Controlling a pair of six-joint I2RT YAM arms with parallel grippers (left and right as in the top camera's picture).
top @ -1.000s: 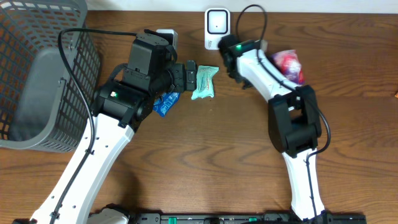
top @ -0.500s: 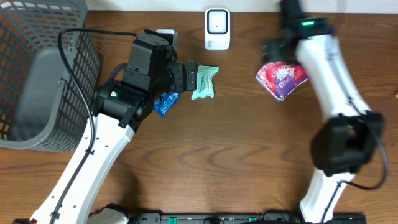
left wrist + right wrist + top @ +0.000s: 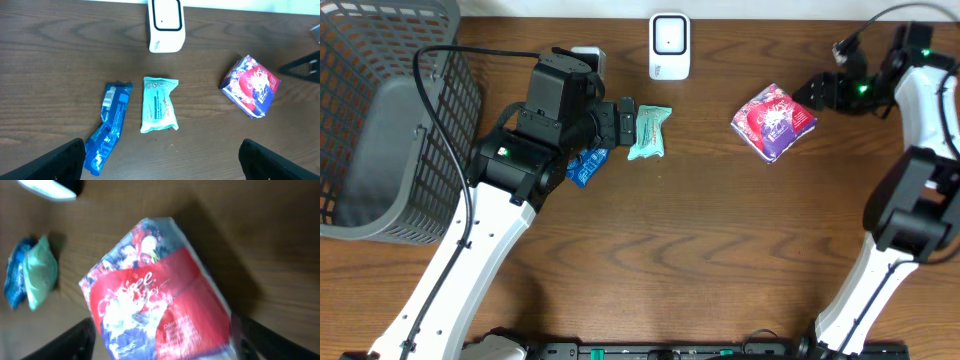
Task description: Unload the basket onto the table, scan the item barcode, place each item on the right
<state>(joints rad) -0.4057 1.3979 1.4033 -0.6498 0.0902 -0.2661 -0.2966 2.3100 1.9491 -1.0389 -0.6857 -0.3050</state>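
Overhead, table (image 3: 700, 250): brown wood, every item lies on it.
Overhead, scanner (image 3: 669, 45): white, upright at the far edge, about mid-table.
Overhead, red packet (image 3: 774, 121): flat on the wood, right of the scanner and a little nearer, turned corner-on.
Overhead, right gripper (image 3: 817, 92): just beside the red packet's far right corner, pointing left at it; no clear contact.
Overhead, teal packet (image 3: 649, 132): near-left of the scanner, well apart from the red packet.
Overhead, blue packet (image 3: 586, 166): just left of the teal packet, partly under the left arm.
Overhead, left gripper (image 3: 628, 122): over the teal packet's left edge; spread not readable from above.
Overhead, basket (image 3: 340, 80): grey wire mesh, far left.
Left wrist, left gripper (image 3: 162, 160): fingers (image 3: 65, 157) at both lower corners, wide apart, the blue packet's near end between them, holding nothing.
Left wrist, items: blue packet (image 3: 110, 127) and teal packet (image 3: 159, 104) side by side, not touching; scanner (image 3: 166, 25) beyond them; red packet (image 3: 251, 85) to the right.
Right wrist, right gripper (image 3: 160, 345): blurred; fingers (image 3: 75, 340) out at both lower corners, jaws wide, clamping nothing.
Right wrist, red packet (image 3: 155, 300): fills the middle, lying on the wood, near end reaching in between the fingers; touch cannot be told.
Right wrist, rest: teal packet (image 3: 40, 272) and blue packet (image 3: 15, 275) at the left edge, scanner (image 3: 50, 187) in the top left corner.
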